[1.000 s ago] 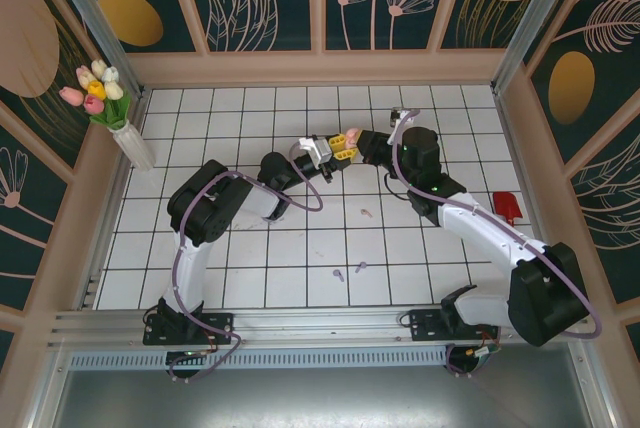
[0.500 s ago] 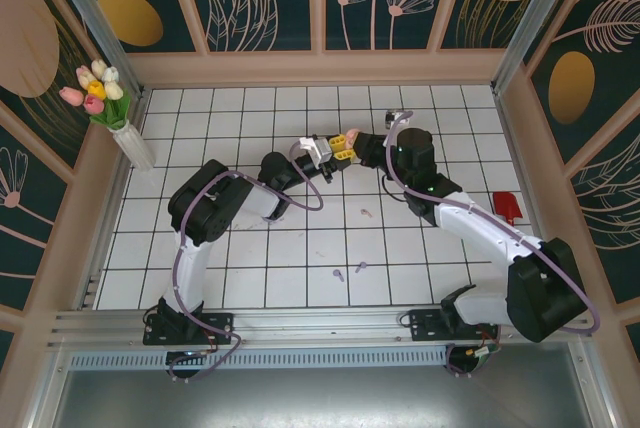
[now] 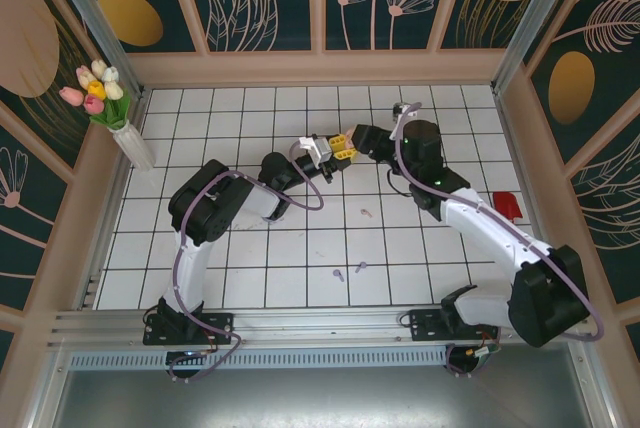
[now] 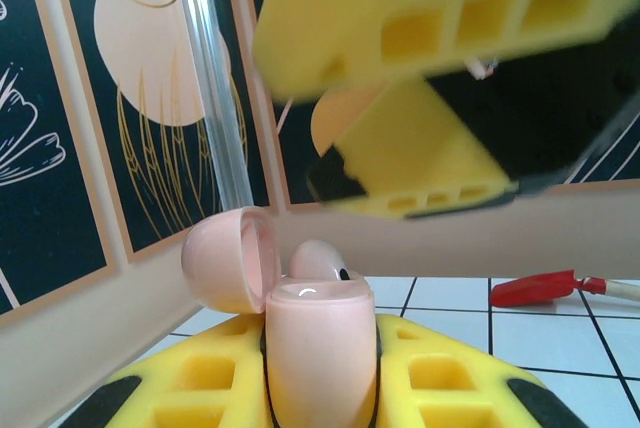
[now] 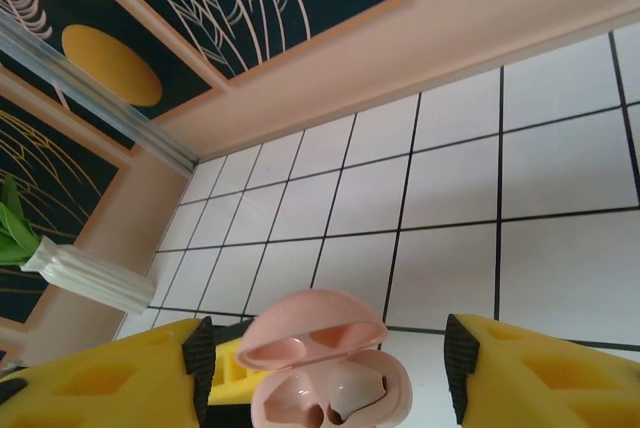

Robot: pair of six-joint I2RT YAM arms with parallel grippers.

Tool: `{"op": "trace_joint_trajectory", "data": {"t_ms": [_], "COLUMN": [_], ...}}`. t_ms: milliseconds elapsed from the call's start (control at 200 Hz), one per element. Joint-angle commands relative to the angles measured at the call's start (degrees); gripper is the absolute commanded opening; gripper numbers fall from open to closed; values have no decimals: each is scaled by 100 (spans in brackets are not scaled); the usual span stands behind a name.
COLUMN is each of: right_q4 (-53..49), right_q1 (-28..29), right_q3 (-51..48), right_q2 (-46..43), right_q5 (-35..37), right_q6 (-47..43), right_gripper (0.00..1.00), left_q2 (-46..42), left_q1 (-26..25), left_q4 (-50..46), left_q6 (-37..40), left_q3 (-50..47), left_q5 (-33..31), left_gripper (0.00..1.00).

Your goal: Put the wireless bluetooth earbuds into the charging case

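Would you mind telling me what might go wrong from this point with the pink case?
The earbud appears to stand proud of the pink case, so it may not be seated and could tip out or block the lid. The open right gripper hangs close over the case held by the left gripper; withdrawing carelessly might clip the lid.

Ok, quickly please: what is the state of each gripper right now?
Left gripper: closed, holding the open pink charging case.
Right gripper: open, holding nothing.
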Motion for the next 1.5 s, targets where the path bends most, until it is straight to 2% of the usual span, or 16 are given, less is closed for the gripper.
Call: {"op": "trace_joint_trajectory", "data": {"t_ms": [0, 160, 370, 550, 796, 1201, 1491], "right_q4": [-347, -1386, -2134, -1984, -1578, -1020, -1236], "right_q1": [-117, -376, -436, -363, -248, 238, 723], "right_q3": [344, 472, -187, -834, -1171, -979, -807], "right_q2": [-410, -555, -264, 344, 1080, 2039, 1972], "right_q5": [35, 292, 84, -64, -214, -319, -310], "right_q6": [155, 424, 152, -208, -69, 289, 463], "right_gripper": [66, 66, 65, 59, 51, 43, 38], "left_q2": [62, 28, -108, -354, -656, -773, -765], "left_q1": [-20, -21, -23, -14, 1, 6, 4], "left_q4": [614, 824, 1223, 1356, 1355, 1351, 1353], "left_q6": [-112, -137, -159, -83, 65, 20, 22], "left_q3": [-61, -301, -747, -1091, -1407, -1465, -1464], "left_q5": [-92, -267, -575, -720, -829, -847, -874], "left_gripper": [0, 0, 0, 0, 0, 0, 0]}}
